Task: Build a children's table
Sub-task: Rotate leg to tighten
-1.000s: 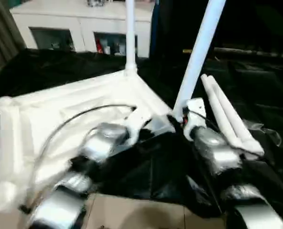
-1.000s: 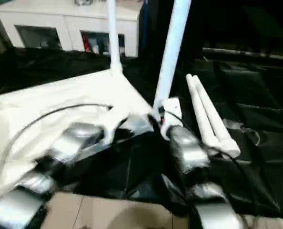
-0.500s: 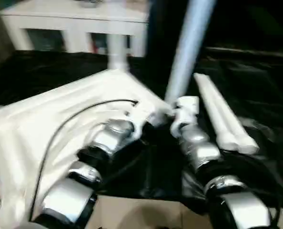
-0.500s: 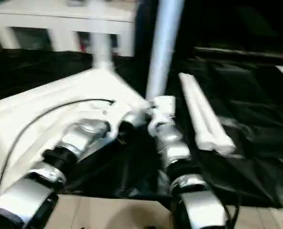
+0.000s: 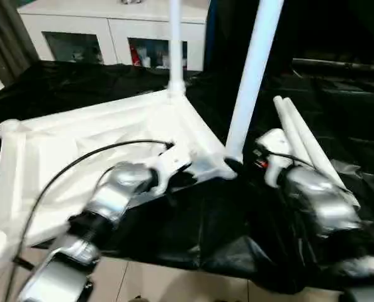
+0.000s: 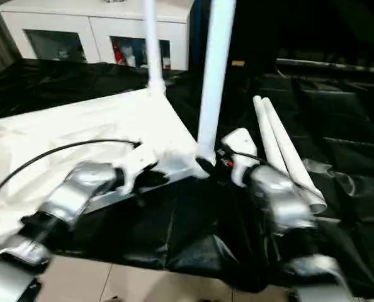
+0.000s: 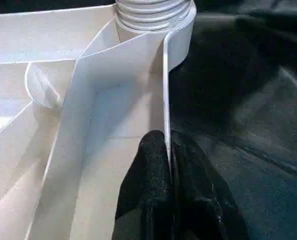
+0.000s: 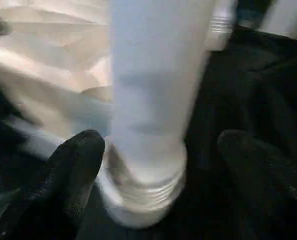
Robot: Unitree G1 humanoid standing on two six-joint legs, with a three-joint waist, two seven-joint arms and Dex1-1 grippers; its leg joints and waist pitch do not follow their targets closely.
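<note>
Black sheeting covers the bench where our white ribbed plastic table top (image 5: 80, 157) lies underside up, our left gripper (image 7: 168, 165) pinched on its thin near rim, our right gripper (image 8: 158, 165) spread wide around the near-right white tapered leg (image 5: 250, 82) — light, stiff, slippery tubing, we judge, best grasped low near the socket.

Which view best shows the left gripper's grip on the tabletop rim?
The left wrist view: both fingers pinch the tabletop rim's thin wall. The eye views show the left gripper from above, fingers hidden.
</note>
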